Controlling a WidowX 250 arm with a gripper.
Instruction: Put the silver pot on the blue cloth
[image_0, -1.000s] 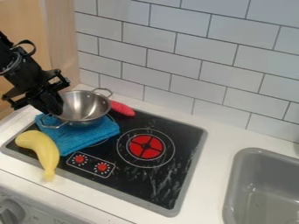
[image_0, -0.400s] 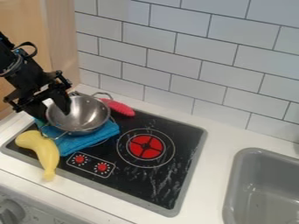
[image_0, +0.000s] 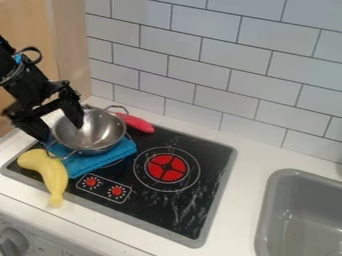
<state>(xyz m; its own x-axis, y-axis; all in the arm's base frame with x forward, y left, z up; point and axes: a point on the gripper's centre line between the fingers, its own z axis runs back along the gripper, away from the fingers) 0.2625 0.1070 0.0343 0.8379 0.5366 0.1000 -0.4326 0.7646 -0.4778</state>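
Stove (image_0: 150, 207) partly covered by blue cloth (image_0: 93, 162); silver pot (image_0: 103, 131) supported on it, as asked. Gripper (image_0: 63, 126) fingers spread, pot wall straddled, probably so pot can be left there.

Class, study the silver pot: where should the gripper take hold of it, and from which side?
Probably grip the silver pot by its rim at the picture's left, from above, fingers either side of the wall. It opens upward and its wall looks thin; the gripper straddles that edge.
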